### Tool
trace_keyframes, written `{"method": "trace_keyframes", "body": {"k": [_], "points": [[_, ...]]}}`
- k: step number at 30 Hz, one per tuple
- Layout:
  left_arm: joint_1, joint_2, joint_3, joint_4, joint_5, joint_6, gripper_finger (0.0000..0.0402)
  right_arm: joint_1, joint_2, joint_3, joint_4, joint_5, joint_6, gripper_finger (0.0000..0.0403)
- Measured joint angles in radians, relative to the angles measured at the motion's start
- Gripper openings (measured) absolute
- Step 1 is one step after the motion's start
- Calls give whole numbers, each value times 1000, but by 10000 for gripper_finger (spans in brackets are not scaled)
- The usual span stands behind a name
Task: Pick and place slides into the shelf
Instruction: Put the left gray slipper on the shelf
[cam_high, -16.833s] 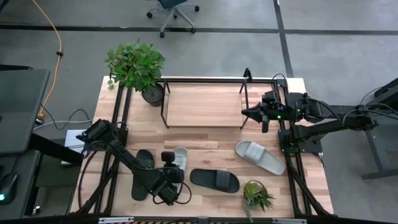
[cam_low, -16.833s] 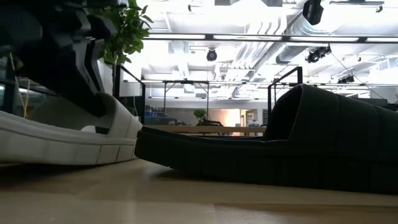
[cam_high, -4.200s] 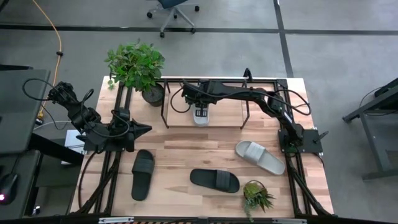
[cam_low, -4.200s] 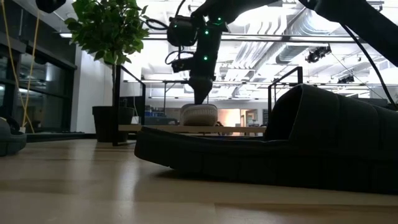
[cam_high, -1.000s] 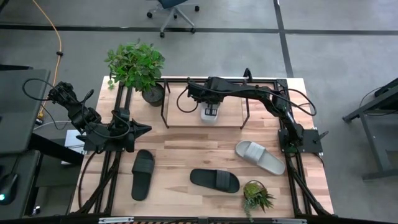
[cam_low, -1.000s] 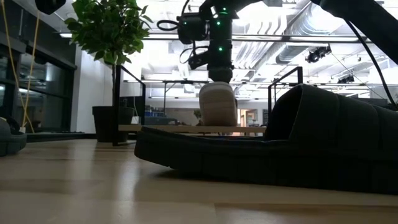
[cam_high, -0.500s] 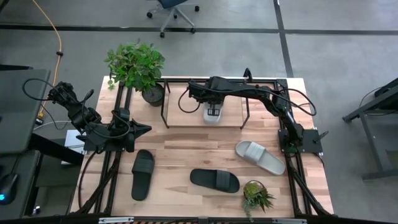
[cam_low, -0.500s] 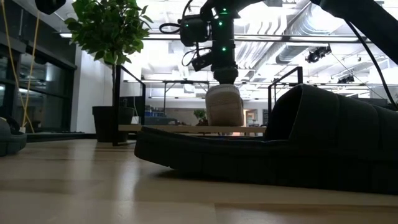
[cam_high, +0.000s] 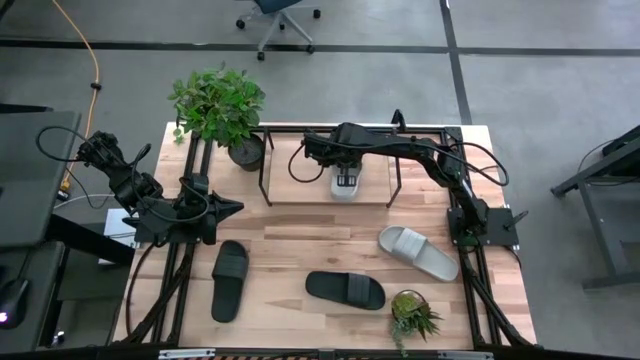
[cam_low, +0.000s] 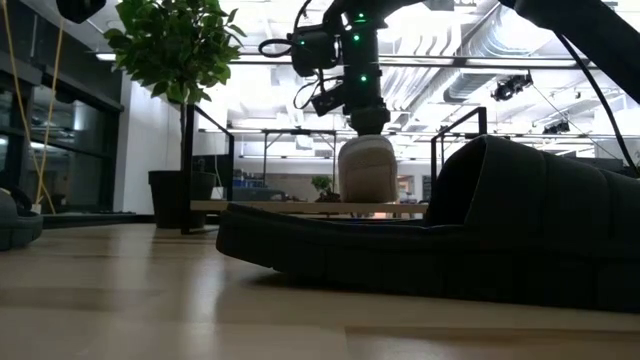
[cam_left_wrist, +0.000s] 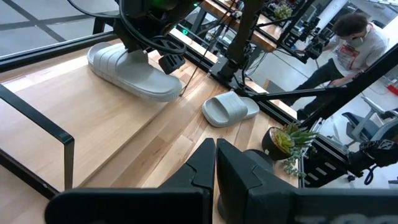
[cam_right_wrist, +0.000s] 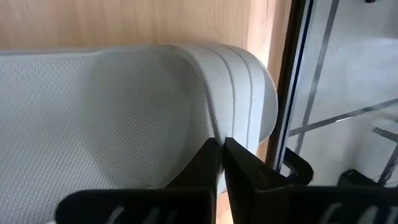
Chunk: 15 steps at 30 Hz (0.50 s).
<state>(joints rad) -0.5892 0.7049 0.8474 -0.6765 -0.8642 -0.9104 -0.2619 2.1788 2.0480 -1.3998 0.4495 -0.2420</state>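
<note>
Four rubber slides are what we count. Our right hand (cam_high: 344, 180) is clamped on one light grey slide (cam_high: 345, 186) over the light wood board of the black tube shelf (cam_high: 300, 180). A second grey slide (cam_high: 417, 252) and two black slides (cam_high: 229, 279) (cam_high: 345, 289) lie on the wooden worktop (cam_high: 300, 225). Our left hand (cam_high: 232, 208), fingers pressed together, waits at the worktop's left edge.

leafy potted plant (cam_high: 218, 108) at table's far-left corner; small succulent (cam_high: 411, 312) near edge.

grey floor (cam_high: 560, 120), office chair (cam_high: 279, 14), yellow cable (cam_high: 88, 55)
</note>
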Motion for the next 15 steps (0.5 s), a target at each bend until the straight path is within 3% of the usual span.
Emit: {"method": "trace_keyframes", "body": {"k": [15], "points": [[0, 0, 0, 0, 0, 7, 5, -11, 0, 0, -14, -16, -2, 29]]}}
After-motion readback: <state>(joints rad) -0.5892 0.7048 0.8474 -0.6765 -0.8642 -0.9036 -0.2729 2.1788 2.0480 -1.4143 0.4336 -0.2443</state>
